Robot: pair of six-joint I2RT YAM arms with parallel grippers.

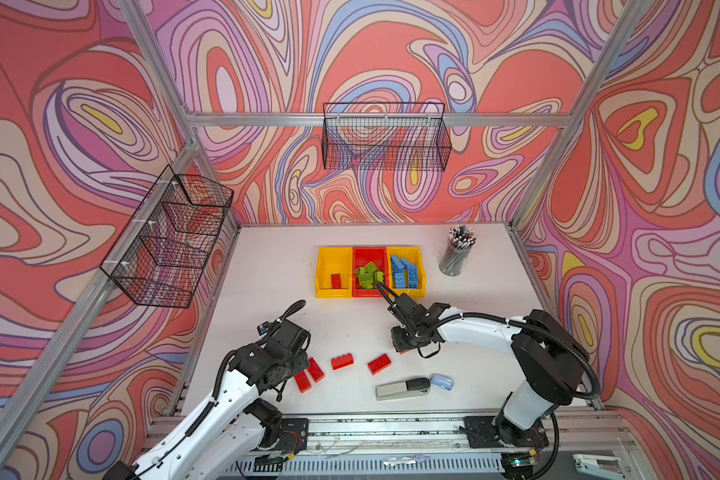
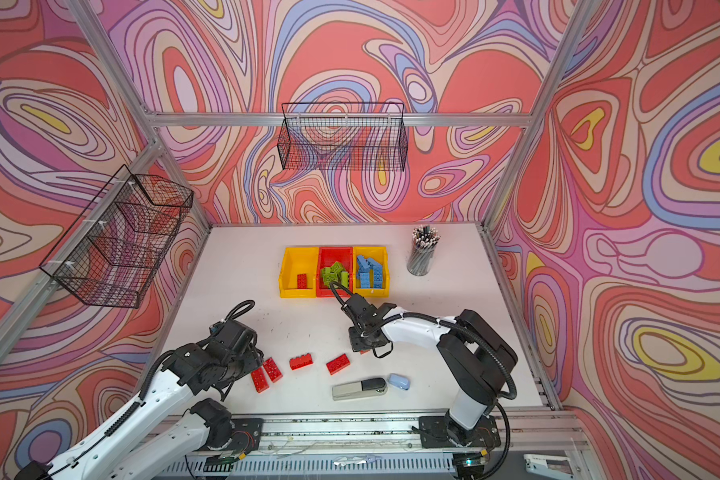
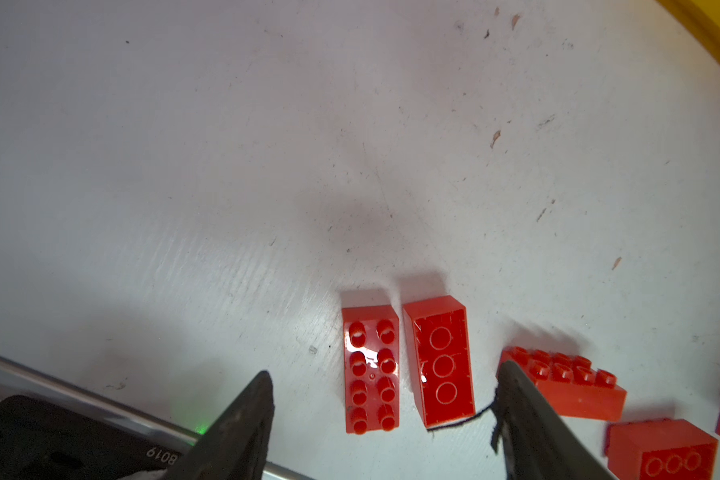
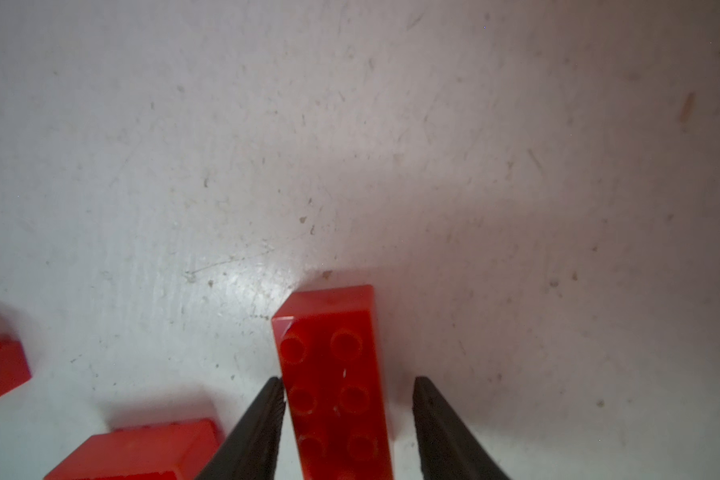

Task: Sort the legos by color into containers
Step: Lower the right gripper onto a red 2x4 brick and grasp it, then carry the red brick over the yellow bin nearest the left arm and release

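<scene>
**Left gripper** (image 3: 386, 370): jaws stand wide apart and hold nothing. It hangs over the table (image 1: 267, 270), well in front of the red container (image 1: 360, 254) and to its left. A studs-up red brick (image 3: 371, 365) and a studs-down red brick (image 3: 439, 361) lie side by side between the fingers, just apart.

**Left yellow container** (image 1: 324, 272): sits against the red container's left wall. It holds a single red brick (image 1: 336, 280).

**Loose red bricks**: five lie on the table well in front of the red container.

**Red container**: middle of the row. It holds the green bricks (image 1: 366, 274) in a heap.

**Right yellow container** (image 1: 421, 272): sits against the red container's right wall. It holds the blue bricks (image 1: 404, 272).

**Right gripper** (image 4: 346, 380): low over the table in front of the red container, slightly to its right. Its jaws are parted around a red brick on the table (image 4: 333, 374), studs up. One finger (image 4: 262, 424) touches the brick's side and the other stands just clear, so there is no clamp.
</scene>
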